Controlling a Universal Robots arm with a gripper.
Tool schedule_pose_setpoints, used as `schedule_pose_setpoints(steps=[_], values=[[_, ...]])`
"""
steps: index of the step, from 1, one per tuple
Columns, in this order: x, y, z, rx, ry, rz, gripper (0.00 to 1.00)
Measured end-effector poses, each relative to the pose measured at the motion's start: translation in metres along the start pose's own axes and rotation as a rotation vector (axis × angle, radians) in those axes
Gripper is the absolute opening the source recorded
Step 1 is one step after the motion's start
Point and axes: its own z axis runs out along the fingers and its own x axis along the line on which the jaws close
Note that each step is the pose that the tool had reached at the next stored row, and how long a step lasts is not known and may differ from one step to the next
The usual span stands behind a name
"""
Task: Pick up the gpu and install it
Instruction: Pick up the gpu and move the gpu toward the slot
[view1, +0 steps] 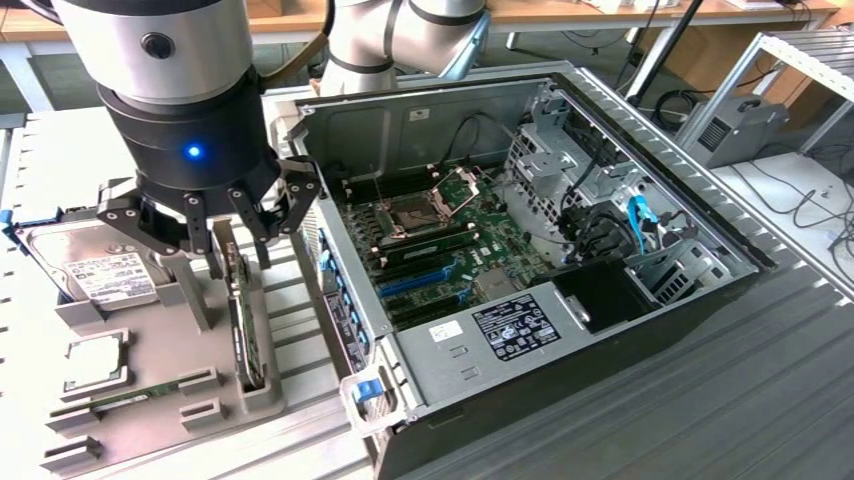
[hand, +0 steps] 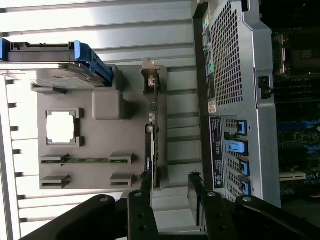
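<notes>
The gpu (view1: 242, 318) stands on its long edge in a slot of the grey parts holder (view1: 171, 345), beside the open computer case (view1: 561, 330). It is a thin green board with a silver bracket at one end. My gripper (view1: 236, 262) hangs right over the card's far end, open, its black fingers spread to either side of the card's upper edge and holding nothing. From the wrist, the gpu (hand: 154, 131) runs along the holder (hand: 100, 145). The gripper (hand: 169, 196) stands open there, one fingertip (hand: 141, 200) close to the card's edge and the other fingertip (hand: 196, 192) apart.
On the holder lie a hard drive (view1: 100, 268) with blue rails, a processor (view1: 88, 362) and a memory stick (view1: 134, 393). Inside the case, the motherboard's blue slots (view1: 416, 281) lie near the rear wall. The case's rear panel (hand: 232, 75) stands close beside the holder.
</notes>
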Motion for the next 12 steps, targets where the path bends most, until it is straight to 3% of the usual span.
schedule_pose_setpoints(steps=[12], values=[[0.0001,-0.0002,0.0037,0.0,0.0,0.0,0.42]])
